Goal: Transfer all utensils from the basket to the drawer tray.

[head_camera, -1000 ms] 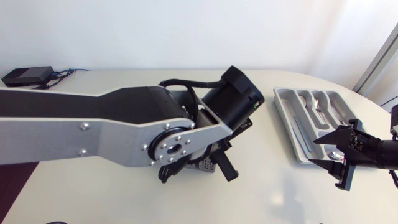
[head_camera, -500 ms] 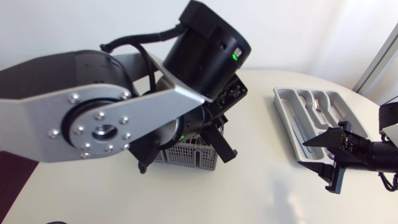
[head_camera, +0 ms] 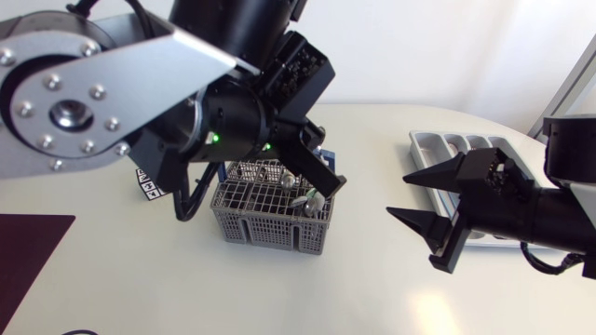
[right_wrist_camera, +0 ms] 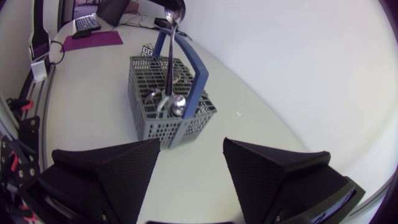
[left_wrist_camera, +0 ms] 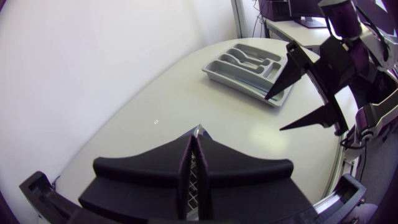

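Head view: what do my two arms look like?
Left arm: flat silver-grey link with a screwed round plate, black joints, green lights, black cable. Right arm: black. Left gripper and right gripper: matte black, broad wedge-shaped fingers.

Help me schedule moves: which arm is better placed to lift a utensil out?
Left, probably: the left gripper sits over the basket, seemingly shut on a utensil; the right gripper hangs open between basket and drawer tray.

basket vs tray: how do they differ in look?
Basket is dark grey mesh; tray is paler and solid-walled. Basket is tall with a blue handle; tray is shallow, split into long compartments, with no handle. Both are grey and rectangular.
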